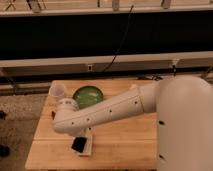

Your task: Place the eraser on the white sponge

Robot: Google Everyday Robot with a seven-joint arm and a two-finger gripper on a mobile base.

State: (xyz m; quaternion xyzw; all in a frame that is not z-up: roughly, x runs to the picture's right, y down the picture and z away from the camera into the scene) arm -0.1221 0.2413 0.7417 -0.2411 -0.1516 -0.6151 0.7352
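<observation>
The eraser [78, 144] is seen lying on the white sponge [86, 146], near the front edge of the wooden table [125, 145], well in front of the green bowl [88, 95]. The placement is therefore judged largely done; only release and withdrawal may be left. The gripper [84, 133] is located just above the sponge, under the arm's elbow, and its state cannot be told. A white cup [57, 91] stands just left of the bowl.
</observation>
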